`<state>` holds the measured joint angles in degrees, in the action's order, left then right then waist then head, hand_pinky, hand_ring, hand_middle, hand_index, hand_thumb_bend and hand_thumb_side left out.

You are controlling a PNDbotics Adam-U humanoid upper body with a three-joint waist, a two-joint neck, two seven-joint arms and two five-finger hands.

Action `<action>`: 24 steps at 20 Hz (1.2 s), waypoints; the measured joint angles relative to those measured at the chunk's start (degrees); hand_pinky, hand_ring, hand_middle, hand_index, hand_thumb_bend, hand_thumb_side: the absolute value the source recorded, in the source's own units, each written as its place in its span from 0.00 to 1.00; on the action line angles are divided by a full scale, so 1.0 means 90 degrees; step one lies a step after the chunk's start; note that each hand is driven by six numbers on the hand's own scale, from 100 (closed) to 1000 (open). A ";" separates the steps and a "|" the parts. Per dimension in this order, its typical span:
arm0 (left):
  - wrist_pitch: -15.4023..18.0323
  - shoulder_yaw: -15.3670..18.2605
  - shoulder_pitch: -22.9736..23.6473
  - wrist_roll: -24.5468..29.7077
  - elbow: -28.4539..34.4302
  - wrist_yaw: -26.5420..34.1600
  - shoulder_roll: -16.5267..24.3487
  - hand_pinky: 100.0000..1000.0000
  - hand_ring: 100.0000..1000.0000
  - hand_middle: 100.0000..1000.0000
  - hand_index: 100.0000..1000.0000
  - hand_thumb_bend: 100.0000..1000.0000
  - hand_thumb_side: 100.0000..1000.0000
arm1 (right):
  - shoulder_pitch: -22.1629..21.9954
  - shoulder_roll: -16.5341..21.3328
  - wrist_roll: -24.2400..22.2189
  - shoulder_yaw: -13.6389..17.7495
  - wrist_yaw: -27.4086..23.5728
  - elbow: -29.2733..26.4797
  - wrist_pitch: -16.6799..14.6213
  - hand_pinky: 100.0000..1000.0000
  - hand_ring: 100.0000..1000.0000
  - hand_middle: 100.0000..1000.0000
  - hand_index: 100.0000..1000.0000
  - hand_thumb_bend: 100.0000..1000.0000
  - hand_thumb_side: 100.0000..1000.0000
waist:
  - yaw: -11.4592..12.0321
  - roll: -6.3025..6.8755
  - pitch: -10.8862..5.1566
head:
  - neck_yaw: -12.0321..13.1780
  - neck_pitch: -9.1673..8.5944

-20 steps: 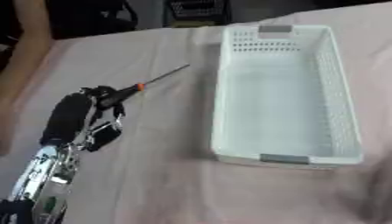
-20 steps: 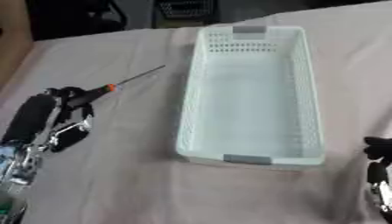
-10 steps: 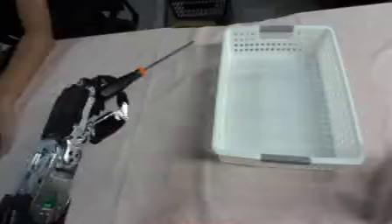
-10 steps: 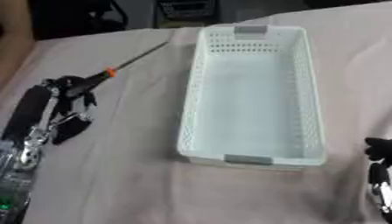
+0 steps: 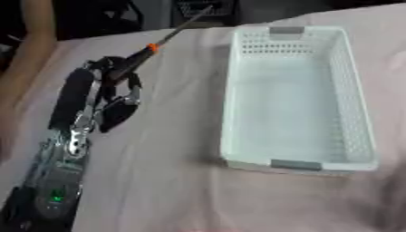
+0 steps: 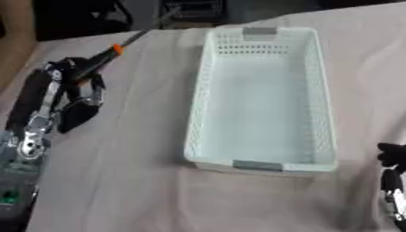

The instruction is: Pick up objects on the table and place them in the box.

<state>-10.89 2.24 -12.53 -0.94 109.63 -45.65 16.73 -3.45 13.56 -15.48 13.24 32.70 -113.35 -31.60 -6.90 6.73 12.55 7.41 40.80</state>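
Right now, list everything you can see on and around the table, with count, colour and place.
Screwdriver: one, black handle with an orange collar and thin metal shaft, held up at the table's left, tip pointing far right.
Box: one, white perforated plastic with grey end handles, right of centre.
Tablecloth: one, pale pink, covering the table.
Person's arm: one, far left edge.
Left hand: black and silver, curled round the screwdriver handle.
Right hand: black, lower right corner, only partly shown.

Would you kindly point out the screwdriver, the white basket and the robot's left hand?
screwdriver (image 5: 152, 47), left eye view, on its orange collar.
white basket (image 5: 297, 165), left eye view, on the near rim's grey handle.
left hand (image 5: 117, 93), left eye view, on the curled fingers.
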 measured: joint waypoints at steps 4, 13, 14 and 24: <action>0.0107 -0.0163 -0.0257 0.0109 0.0063 0.0205 -0.0049 0.61 0.21 0.17 0.50 0.00 0.37 | -0.0001 0.0000 -0.0015 -0.0002 0.0000 0.0000 -0.0015 0.37 0.49 0.53 0.77 0.00 0.75 | -0.0009 -0.0001 -0.0001 | 0.0026 0.0000; 0.0532 -0.0733 -0.0576 0.0612 0.0089 0.0276 -0.0049 0.61 0.22 0.18 0.50 0.00 0.33 | -0.0001 0.0000 -0.0048 -0.0037 -0.0002 0.0000 -0.0040 0.37 0.49 0.53 0.77 0.00 0.75 | -0.0079 -0.0001 -0.0001 | 0.0084 0.0004; 0.0579 -0.0794 -0.0620 0.0668 0.0081 0.0275 -0.0049 0.61 0.22 0.18 0.50 0.00 0.33 | -0.0001 0.0000 -0.0050 -0.0038 -0.0003 0.0000 -0.0041 0.37 0.49 0.53 0.77 0.00 0.75 | -0.0081 -0.0001 -0.0001 | 0.0088 0.0006; 0.0987 -0.1348 -0.1039 0.1109 -0.0323 0.0229 -0.0075 0.61 0.22 0.19 0.51 0.00 0.27 | -0.0001 0.0000 -0.0108 -0.0047 -0.0023 0.0000 -0.0045 0.37 0.49 0.53 0.78 0.00 0.75 | -0.0125 0.0000 -0.0002 | 0.0194 0.0032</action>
<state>-2.01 -9.89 -21.88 9.04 106.72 -43.59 16.05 -3.45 13.56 -16.46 12.82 32.49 -113.35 -32.01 -8.03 6.73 12.53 9.17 41.09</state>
